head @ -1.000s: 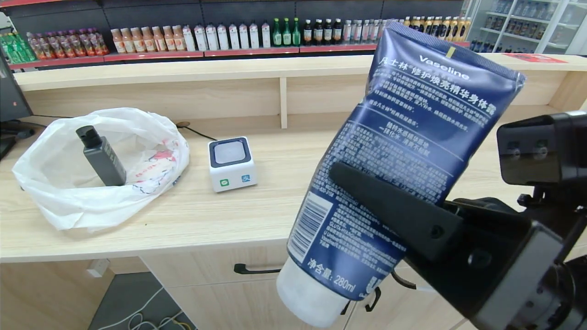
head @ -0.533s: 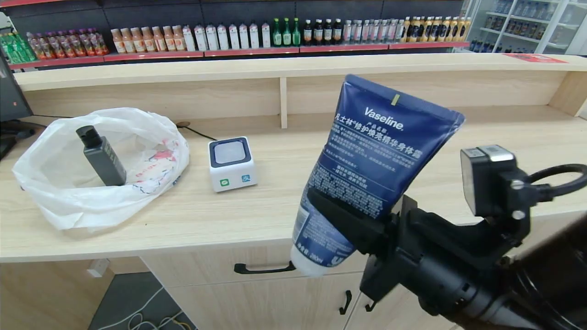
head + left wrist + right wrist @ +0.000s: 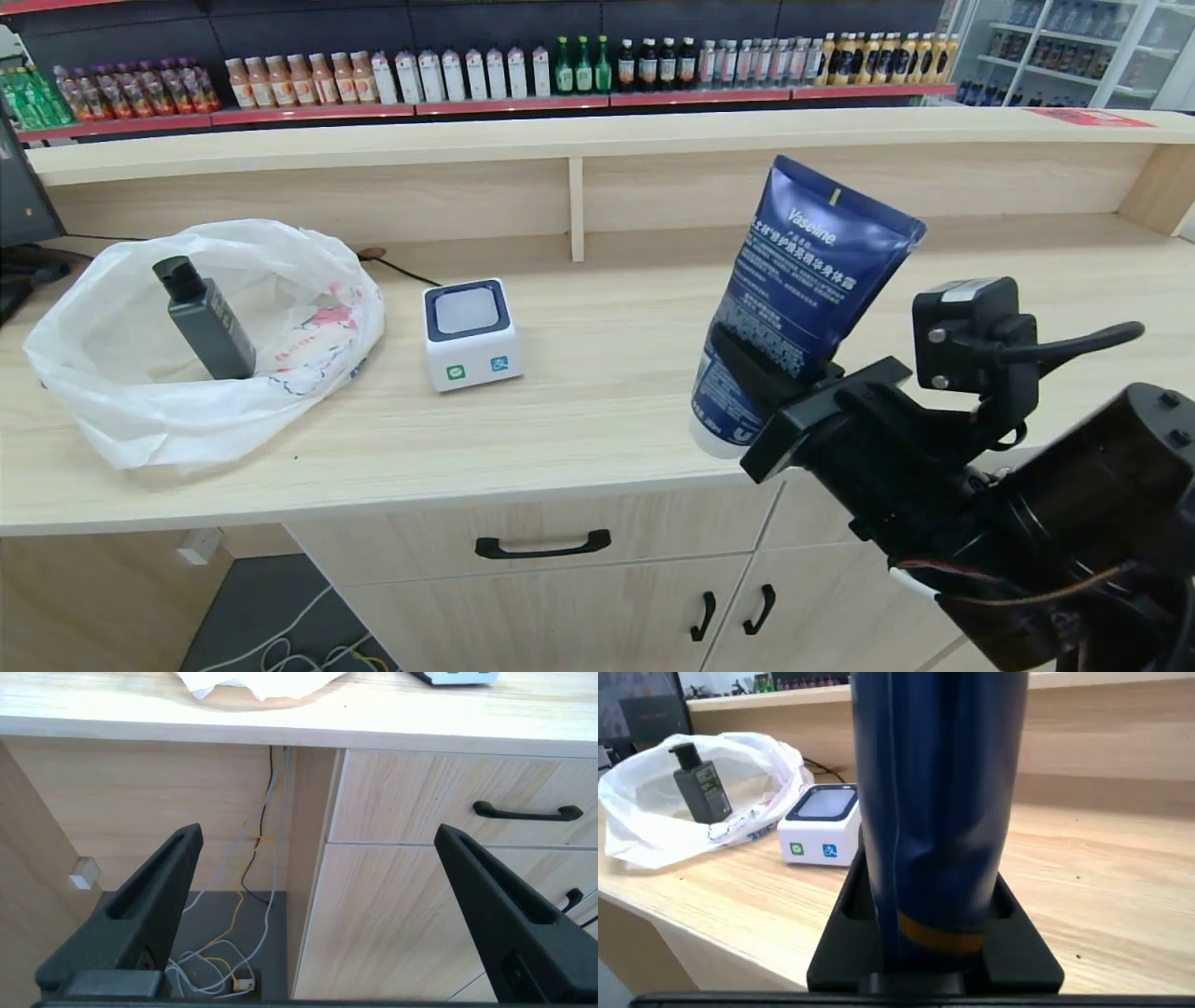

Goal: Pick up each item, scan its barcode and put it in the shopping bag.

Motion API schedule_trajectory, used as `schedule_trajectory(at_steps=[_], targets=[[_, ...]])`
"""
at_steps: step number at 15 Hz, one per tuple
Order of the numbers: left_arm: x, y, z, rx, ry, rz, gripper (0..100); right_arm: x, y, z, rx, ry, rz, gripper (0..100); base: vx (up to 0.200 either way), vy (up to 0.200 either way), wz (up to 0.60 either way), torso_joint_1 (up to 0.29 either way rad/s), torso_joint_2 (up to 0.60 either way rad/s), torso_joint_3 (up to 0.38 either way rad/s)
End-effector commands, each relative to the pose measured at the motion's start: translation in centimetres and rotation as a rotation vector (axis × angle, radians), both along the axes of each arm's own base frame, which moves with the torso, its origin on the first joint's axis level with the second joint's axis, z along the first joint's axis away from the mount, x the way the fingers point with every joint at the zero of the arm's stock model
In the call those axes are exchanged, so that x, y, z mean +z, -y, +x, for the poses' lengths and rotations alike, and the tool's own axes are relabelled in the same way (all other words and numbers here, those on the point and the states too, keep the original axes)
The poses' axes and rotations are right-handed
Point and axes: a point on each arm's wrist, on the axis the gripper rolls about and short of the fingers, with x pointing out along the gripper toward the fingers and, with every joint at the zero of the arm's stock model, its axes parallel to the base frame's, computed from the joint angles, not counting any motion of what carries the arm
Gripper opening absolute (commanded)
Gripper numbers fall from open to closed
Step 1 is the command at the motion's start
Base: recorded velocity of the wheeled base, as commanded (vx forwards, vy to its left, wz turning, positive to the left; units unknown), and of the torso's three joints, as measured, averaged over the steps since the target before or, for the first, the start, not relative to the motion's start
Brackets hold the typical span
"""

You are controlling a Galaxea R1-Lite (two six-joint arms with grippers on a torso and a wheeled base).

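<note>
Counter: a light wooden counter (image 3: 579,420) with a raised ledge behind it and drawers and cabinet doors below.
Back shelf: rows of drink bottles (image 3: 485,70) on a red-edged shelf behind the ledge.
Shopping bag: a white plastic bag (image 3: 112,411) lies open at the counter's left. A dark pump bottle (image 3: 207,322) leans inside it.
Lotion tube: a blue tube (image 3: 803,289) is held tilted, white cap down, above the counter's front right, well apart from the bag.
Right gripper: the right gripper (image 3: 738,373) is clamped on the tube's lower part, one finger on each side.
Left gripper: the left gripper (image 3: 318,849) has its fingers spread wide, with nothing between them, below the counter edge and facing the cabinet front.
Scanner: a small white scanner box (image 3: 470,334) stands on the counter between bag and tube, beside the bag.
</note>
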Motion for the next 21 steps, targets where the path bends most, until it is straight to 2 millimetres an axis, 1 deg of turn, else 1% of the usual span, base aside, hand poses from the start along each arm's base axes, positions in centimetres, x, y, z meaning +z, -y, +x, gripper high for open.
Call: schedule_trajectory(at_steps=[1,3,4,6,10,12,18,21], targets=[[0.0,0.0,0.0,0.0,0.0,0.002,100,0.6,0.7,-0.2,-0.011,0.011,0.021,0,0.0,0.0,0.0,0.0,0.0,0.0],[0.0,0.0,0.0,0.0,0.0,0.0,100,1.1,1.6,1.5,-0.071,0.03,0.041,0,0.0,0.0,0.0,0.0,0.0,0.0],[0.0,0.0,0.0,0.0,0.0,-0.001,100,1.7,1.7,2.1,-0.068,0.055,0.053,0,0.0,0.0,0.0,0.0,0.0,0.0],[0.0,0.0,0.0,0.0,0.0,0.0,100,2.0,1.8,2.3,-0.066,0.067,0.061,0,0.0,0.0,0.0,0.0,0.0,0.0],[0.0,0.0,0.0,0.0,0.0,0.002,100,2.4,0.6,3.4,-0.054,0.088,0.072,0,0.0,0.0,0.0,0.0,0.0,0.0],[0.0,0.0,0.0,0.0,0.0,0.0,100,2.3,0.5,3.6,-0.054,0.087,0.071,0,-0.2,0.0,0.0,0.002,0.0,0.002],[0.0,0.0,0.0,0.0,0.0,-0.003,100,2.8,0.8,3.6,-0.062,0.101,0.084,0,0.0,0.0,0.0,0.0,0.0,0.0],[0.0,0.0,0.0,0.0,0.0,-0.004,100,3.1,0.8,3.7,-0.066,0.111,0.09,0,0.0,0.2,0.0,-0.004,0.0,0.002]])
